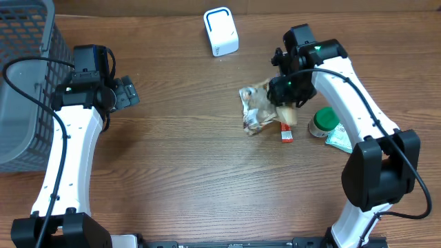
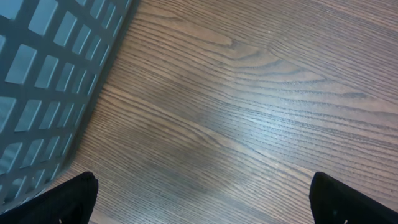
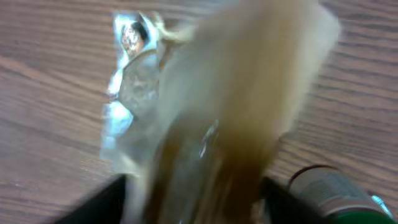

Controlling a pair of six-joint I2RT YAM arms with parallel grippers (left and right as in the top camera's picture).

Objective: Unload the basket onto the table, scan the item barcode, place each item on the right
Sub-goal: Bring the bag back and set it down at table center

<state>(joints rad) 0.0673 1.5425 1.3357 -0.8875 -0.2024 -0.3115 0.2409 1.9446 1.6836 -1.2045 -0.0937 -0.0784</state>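
The snack bag (image 1: 256,110) is found on the right half of the worktop (image 1: 193,172), a little way below the white box (image 1: 220,32), which is probably the scanner. The right tool (image 1: 282,103) is placed right over the bag, with its fingers apart on either side of it. This is likely done so the bag can be let go onto the worktop. The close picture is too blurred to tell if the bag is gripped. The left tool (image 1: 129,93) is seen wide open with nothing in it, beside the basket (image 1: 21,83), probably to be out of the way.

Two tools are counted. One bag, one white box, one basket, one green-lidded jar (image 1: 322,122), one small red pack (image 1: 286,134) and one green and white pack (image 1: 339,142) are counted too.
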